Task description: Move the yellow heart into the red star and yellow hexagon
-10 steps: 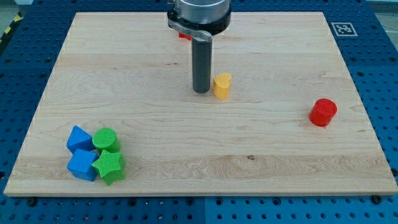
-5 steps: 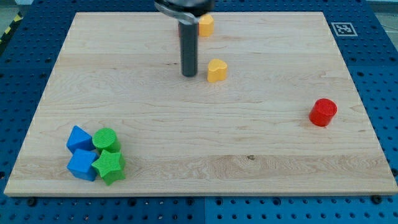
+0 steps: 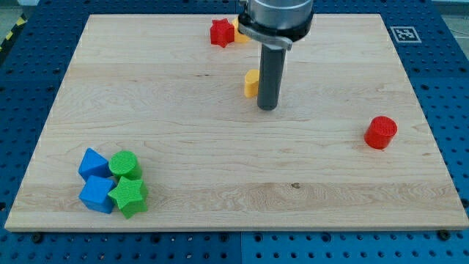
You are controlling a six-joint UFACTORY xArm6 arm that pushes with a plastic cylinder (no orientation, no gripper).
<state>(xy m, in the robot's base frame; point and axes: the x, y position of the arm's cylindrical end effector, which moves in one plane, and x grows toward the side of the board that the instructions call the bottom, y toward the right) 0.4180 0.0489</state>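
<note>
Camera view is showing my tip (image 3: 267, 108) resting just right of one yellow plastic heart (image 3: 251, 83), contact unclear. One red plastic star (image 3: 221, 32) and a yellow block (image 3: 241, 36), mostly hidden, are sitting near the wooden board's (image 3: 183, 161) top edge.

Yellow heart (image 3: 251, 83) mid-board, red star (image 3: 221, 32) top, yellow hexagon (image 3: 241, 36) seemingly touching

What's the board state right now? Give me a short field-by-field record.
tip: my tip sits just right of and below the yellow heart
yellow heart: partly hidden behind the rod
red star: at the view's top
yellow hexagon: beside the star, mostly hidden
red cylinder: alone at right
bottom-left cluster: two blue blocks, green cylinder, green star
</note>
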